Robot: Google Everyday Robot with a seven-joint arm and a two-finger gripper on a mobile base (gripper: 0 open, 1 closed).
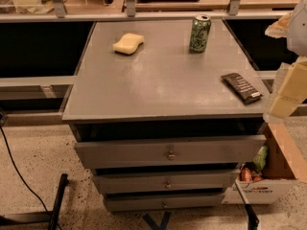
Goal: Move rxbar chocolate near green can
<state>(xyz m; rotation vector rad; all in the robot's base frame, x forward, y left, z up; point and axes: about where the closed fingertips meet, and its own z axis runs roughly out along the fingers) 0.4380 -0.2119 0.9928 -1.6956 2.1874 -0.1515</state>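
The rxbar chocolate (pixel 241 87) is a flat dark wrapper with pale lettering and a white patch at its near end. It lies near the right front edge of the grey cabinet top (pixel 158 85). The green can (pixel 199 33) stands upright at the back right of the top, well apart from the bar. My gripper (pixel 289 92) shows as pale cream parts at the right edge of the camera view, just right of the bar and beyond the cabinet's edge, holding nothing that I can see.
A yellow sponge (pixel 128 43) lies at the back left of the top. Three drawers (pixel 170 152) stand slightly open below. A cardboard box (pixel 283 171) with items sits on the floor at the right. A rail (pixel 144 16) runs behind the cabinet.
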